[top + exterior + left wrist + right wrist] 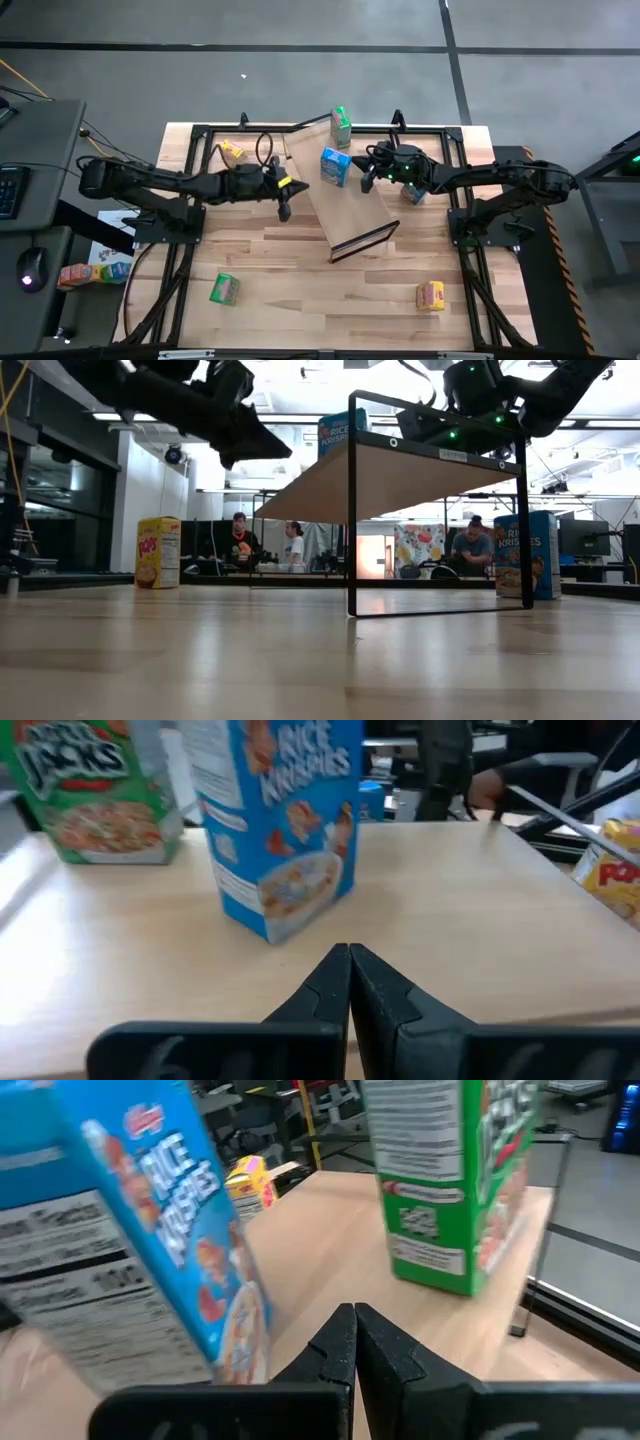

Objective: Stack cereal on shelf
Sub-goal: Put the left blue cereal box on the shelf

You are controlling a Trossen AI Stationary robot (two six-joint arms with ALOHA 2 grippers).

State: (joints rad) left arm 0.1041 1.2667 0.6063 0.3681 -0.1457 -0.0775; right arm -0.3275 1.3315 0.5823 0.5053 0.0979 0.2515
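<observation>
Up close, both sets of fingers are clenched on nothing. The left fingers [349, 982] meet tip to tip above the shelf [450, 910], pointing at a blue box [280, 820] that stands upright on the board, with a green box [95, 785] standing farther back. The right fingers [353, 1342] are pressed together too, with the same blue box [130, 1250] close on one side and the green box [455, 1180] upright beyond.

From above, the left gripper [284, 190] hangs at the shelf's left edge and the right gripper [372, 170] at its right edge, the blue box [335, 166] between them on the board. The green box [341, 127] stands at the shelf's far end; the dark frame [365, 240] closes its near end.

Off the shelf, on the counter [300, 280], lie a second green box [224, 289] at front left, a yellow box [431, 295] at front right, another yellow box [231, 151] at back left, and a second blue box [413, 194] just beside the right arm.
</observation>
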